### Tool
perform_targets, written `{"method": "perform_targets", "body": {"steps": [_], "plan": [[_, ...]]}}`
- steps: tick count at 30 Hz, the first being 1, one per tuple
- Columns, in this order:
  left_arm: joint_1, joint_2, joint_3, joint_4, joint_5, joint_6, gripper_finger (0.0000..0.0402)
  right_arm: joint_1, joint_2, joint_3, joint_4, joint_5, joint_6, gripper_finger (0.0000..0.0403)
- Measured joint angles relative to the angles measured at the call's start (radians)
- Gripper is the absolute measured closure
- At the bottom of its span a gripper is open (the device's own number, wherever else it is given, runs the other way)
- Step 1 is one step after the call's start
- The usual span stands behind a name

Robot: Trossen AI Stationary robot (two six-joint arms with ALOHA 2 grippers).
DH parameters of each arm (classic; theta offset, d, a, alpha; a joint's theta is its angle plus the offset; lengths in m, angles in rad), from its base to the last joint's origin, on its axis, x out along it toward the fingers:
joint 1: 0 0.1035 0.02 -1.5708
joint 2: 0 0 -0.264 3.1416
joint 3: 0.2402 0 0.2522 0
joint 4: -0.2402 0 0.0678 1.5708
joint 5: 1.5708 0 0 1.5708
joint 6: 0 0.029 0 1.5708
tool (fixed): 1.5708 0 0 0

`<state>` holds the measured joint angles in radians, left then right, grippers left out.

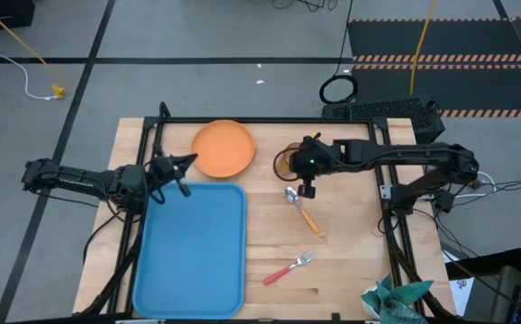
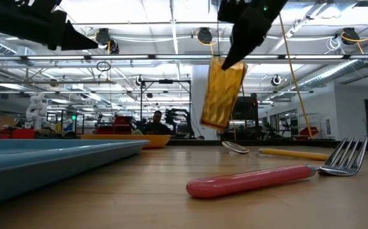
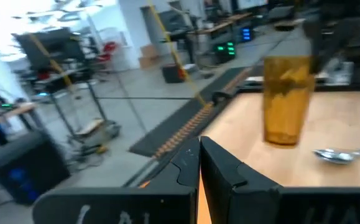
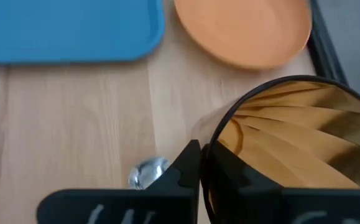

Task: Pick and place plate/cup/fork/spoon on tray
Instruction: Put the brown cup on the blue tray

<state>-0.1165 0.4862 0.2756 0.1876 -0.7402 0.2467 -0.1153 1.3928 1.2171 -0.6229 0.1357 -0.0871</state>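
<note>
Amber translucent plastic, ribbed down its wall: the cup (image 2: pixel 222 93) hangs clear of the bench (image 1: pixel 350 261), slightly tilted, with the right pincer (image 4: pixel 199 180) closed on its rim, one finger inside the mouth and one outside. In the high view it sits just beside the plate (image 1: pixel 223 148), on the side away from the tray (image 1: pixel 193 247).

Step in hand, by my judgement: the cup is lifted and the carry to the tray has yet to be made. The next move calls for a traverse across the bench, clearing the plate, then a level descent onto the tray floor before release; a rim grip on a thin wall may let the cup swing or slip, so a steady pace is advised.

The left pincer (image 1: pixel 185 162) waits closed and empty over the tray's far corner, near the plate.

Other items remain on the bare wood: the plate, round, shallow, matte orange; the spoon (image 1: pixel 300 207), polished bowl with orange-yellow handle, close below the right pincer; the fork (image 1: pixel 289 268), steel tines on a smooth red-pink handle, nearer the front edge. The tray is a glossy light-blue rectangle, rounded corners, raised rim, nothing on it.
</note>
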Motion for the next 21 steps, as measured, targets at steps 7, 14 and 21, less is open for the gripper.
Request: {"method": "perform_targets", "body": {"steps": [7,14,21], "plan": [[0.0,0.0,0.0,0.063,-0.008,0.149,0.0385,0.062,-0.05,0.003,0.106,0.068,-0.001,0.04],[-0.012,0.0,0.009,0.089,0.057,0.077,0.0385,0.125,-0.018,0.119,0.105,0.204,0.006,0.04],[-0.034,0.008,0.124,-0.098,0.181,-0.053,0.0385,0.145,0.021,0.212,0.15,0.201,-0.035,0.04]]}}
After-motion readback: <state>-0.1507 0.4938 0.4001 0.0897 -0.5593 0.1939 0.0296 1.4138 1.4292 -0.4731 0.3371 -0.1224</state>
